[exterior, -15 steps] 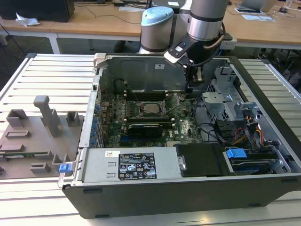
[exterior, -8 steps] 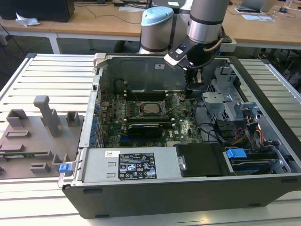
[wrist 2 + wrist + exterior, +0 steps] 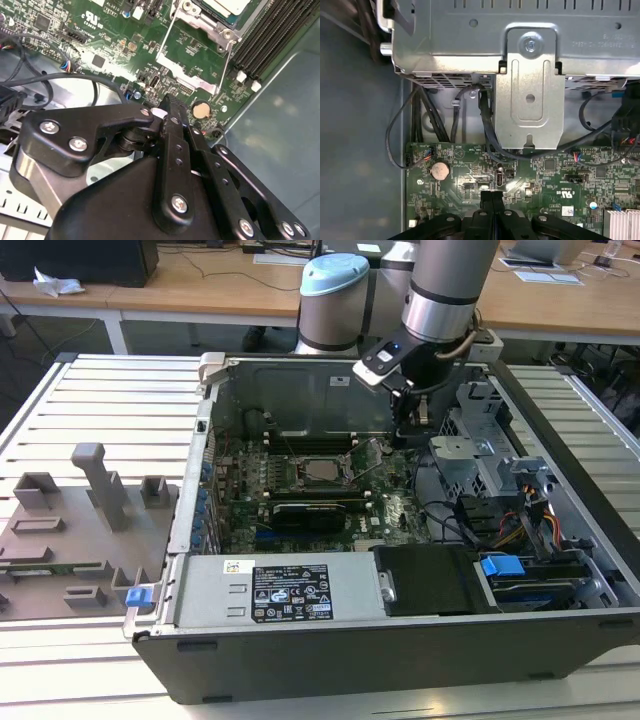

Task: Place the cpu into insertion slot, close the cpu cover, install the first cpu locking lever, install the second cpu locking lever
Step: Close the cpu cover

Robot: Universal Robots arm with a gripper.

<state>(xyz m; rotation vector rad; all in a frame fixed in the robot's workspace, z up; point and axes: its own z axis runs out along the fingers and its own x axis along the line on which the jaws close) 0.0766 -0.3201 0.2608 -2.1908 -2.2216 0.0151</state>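
Cpu (image 3: 322,471) already seated in insertion slot (image 3: 303,462), middle of exterior view. Cpu cover (image 3: 200,22) seems still open, not certain. Two wire levers (image 3: 226,62) look unlatched, so locking judged left to do. Pincer (image 3: 492,196) pressed together, empty, over motherboard (image 3: 545,170), toward the exterior view's right of slot.

- The arm (image 3: 443,300) is formed of silver-grey cylinders; one joint is closed by a pale blue cap (image 3: 335,275).
- The gripper (image 3: 170,104) is built of matte black links (image 3: 100,132), fastened with silver screws (image 3: 179,203).
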